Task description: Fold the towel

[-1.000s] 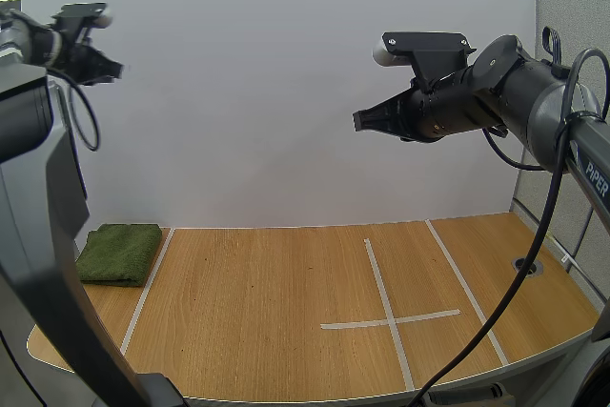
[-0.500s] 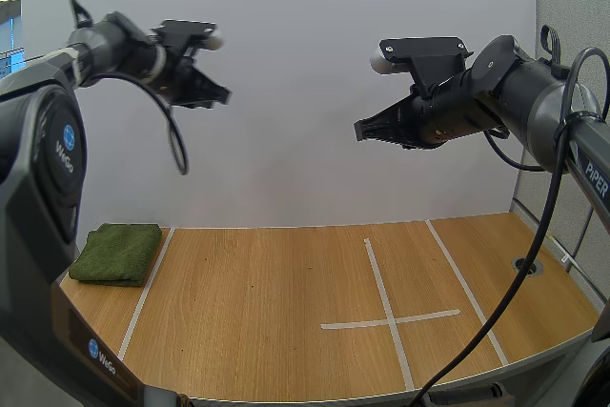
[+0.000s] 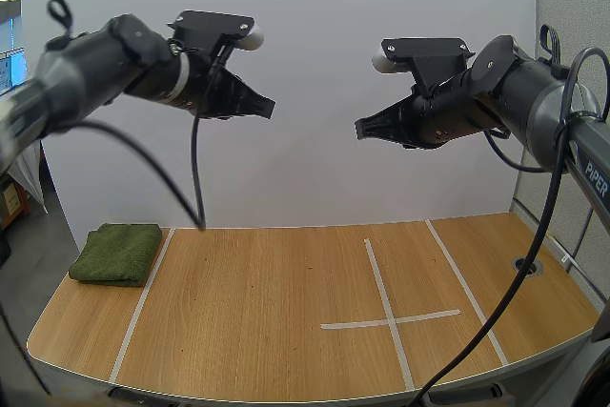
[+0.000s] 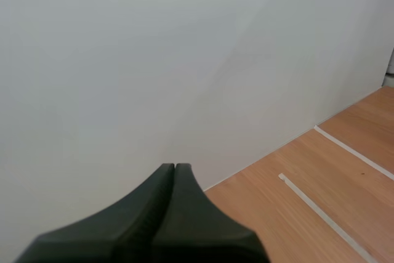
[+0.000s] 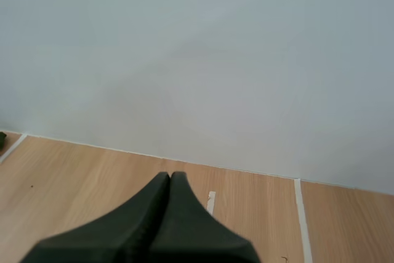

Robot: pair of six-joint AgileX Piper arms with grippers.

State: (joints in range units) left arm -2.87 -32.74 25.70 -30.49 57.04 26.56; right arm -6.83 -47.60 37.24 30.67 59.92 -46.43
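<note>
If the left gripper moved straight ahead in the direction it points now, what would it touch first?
Probably the white wall, low down near where it meets the table. The left gripper, shut and empty, is high above the table, and its wrist view aims there. Depth is hard to judge.
</note>
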